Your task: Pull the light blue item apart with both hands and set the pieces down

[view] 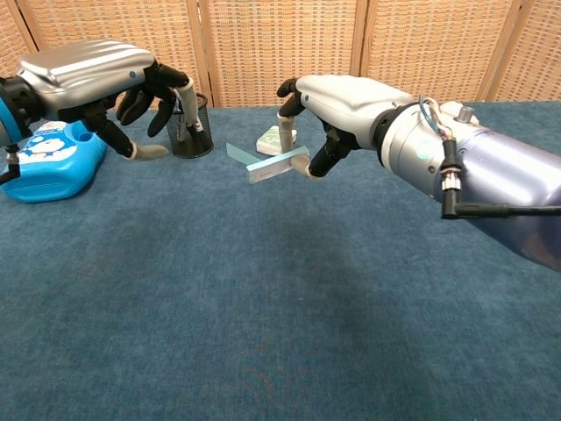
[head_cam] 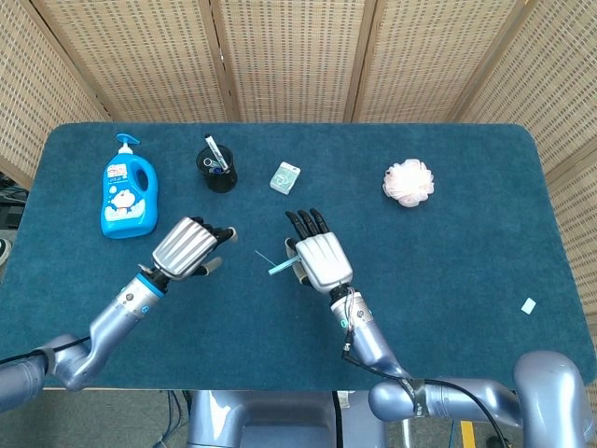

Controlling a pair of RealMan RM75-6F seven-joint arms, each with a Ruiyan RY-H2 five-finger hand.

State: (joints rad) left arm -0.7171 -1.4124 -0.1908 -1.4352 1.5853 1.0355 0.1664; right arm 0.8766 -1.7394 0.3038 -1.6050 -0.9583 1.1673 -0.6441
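The light blue item (view: 266,163) is a thin flat strip with a second thin piece angled off it, held in the air above the table. My right hand (view: 337,105) pinches its right end between thumb and a finger. In the head view the strip (head_cam: 276,265) juts left from my right hand (head_cam: 315,260). My left hand (view: 96,83) hovers to the left of it with fingers spread and curved, holding nothing, a short gap from the strip's free end. From above, my left hand (head_cam: 186,247) sits at the same height across the table.
A blue detergent bottle (head_cam: 127,189) lies at the far left. A black mesh pen cup (head_cam: 217,169) and a small pale green box (head_cam: 285,177) stand behind the hands. A pink bath pouf (head_cam: 409,182) is far right, a small white scrap (head_cam: 529,305) near the right edge.
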